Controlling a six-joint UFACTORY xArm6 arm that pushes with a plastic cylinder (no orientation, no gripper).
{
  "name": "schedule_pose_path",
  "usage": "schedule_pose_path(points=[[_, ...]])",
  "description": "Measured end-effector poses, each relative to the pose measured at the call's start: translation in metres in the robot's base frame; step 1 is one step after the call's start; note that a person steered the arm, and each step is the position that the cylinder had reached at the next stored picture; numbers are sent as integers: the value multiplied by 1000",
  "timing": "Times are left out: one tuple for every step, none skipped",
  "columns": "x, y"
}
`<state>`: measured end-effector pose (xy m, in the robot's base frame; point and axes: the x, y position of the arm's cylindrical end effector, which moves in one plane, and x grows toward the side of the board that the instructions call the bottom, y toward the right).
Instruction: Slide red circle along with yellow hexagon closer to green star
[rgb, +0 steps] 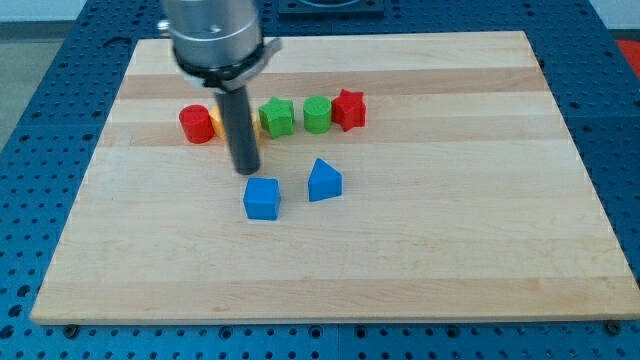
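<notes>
A: Start with the tabletop (420, 270). What sits on it, taking the green star as the landmark?

B: The pale wooden tabletop carries one row of blocks near the view's top and two blue ones below. The green star (278, 116) is mid-row. Just to its right in the view is a green round block (317, 114), and a red star (349, 109) touches that one's far side. Below the green star lie a blue cube (262, 198) and, to the cube's right, a blue triangular block (324, 181).

A: And the task's pair?

B: The red circle (196, 124) is to the view's left of the green star, with the yellow hexagon (217, 124) between them. The rod covers most of the hexagon, so only slivers of yellow show; I cannot tell whether it touches the star.

A: The end effector?

B: It is a bare rod with nothing to open or close, so it holds nothing. My tip (246, 171) sits below and slightly left of the green star, in front of the row, just above the blue cube, apart from every block.

A: So which step is in hand?

B: I judge it the approach: the pair looks near the star already, yet the tip is not behind it. The next move calls for rounding the red circle's left side, then pushing rightward along the row, gently, so the hexagon closes on the star without scattering it.
</notes>
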<state>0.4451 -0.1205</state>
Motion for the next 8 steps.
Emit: schedule_pose_path(points=[[-2,-63],[-19,-106],[-44,-107],[-60,-106],[-64,-105],[-64,-99],[-64,-87],[-67,-73]])
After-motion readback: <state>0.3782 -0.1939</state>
